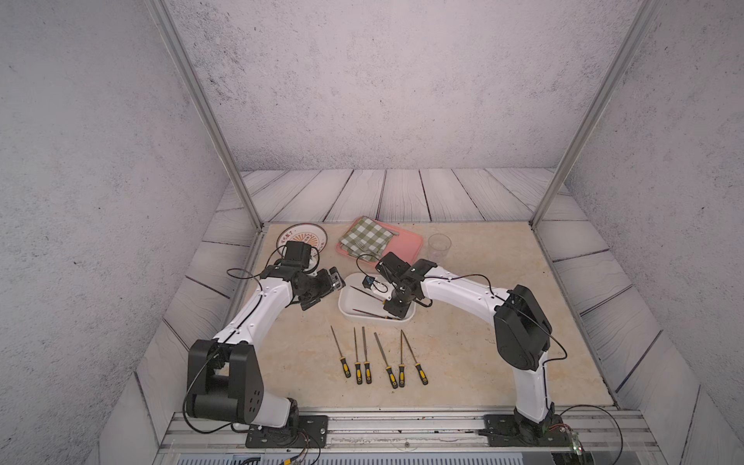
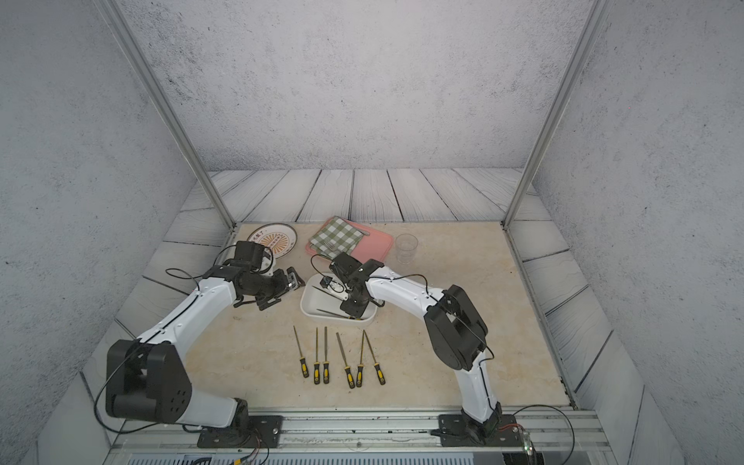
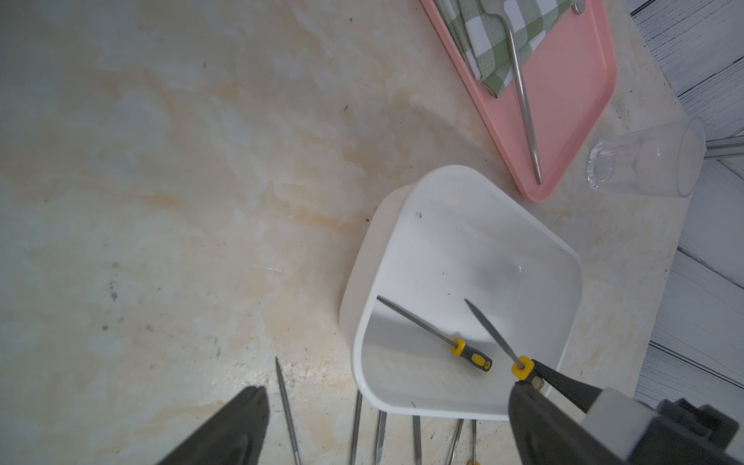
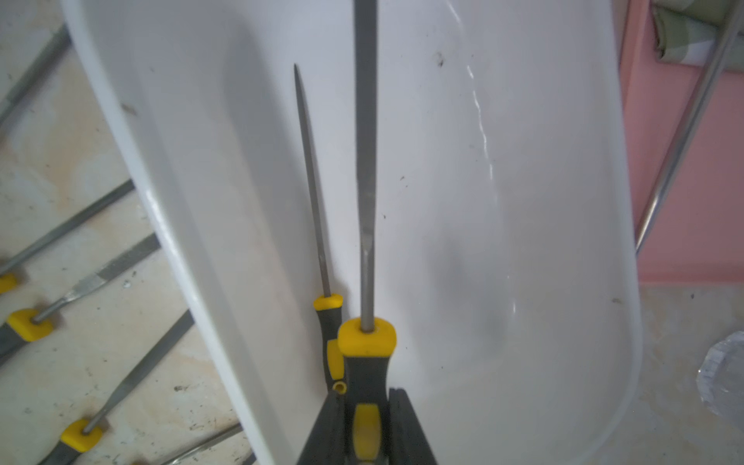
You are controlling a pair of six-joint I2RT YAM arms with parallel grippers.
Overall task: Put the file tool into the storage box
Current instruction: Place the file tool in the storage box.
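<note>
Right gripper (image 4: 365,406): pinching the handle of the file tool (image 4: 365,161).
File tool: blade out over the storage box (image 4: 523,161).
Left gripper (image 3: 384,390): spread wide.

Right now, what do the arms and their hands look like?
The left arm and right arm share glossy white shells, boxy black joint housings and thin black cables looping outside. The left hand and right hand have tapered black fingers.
</note>
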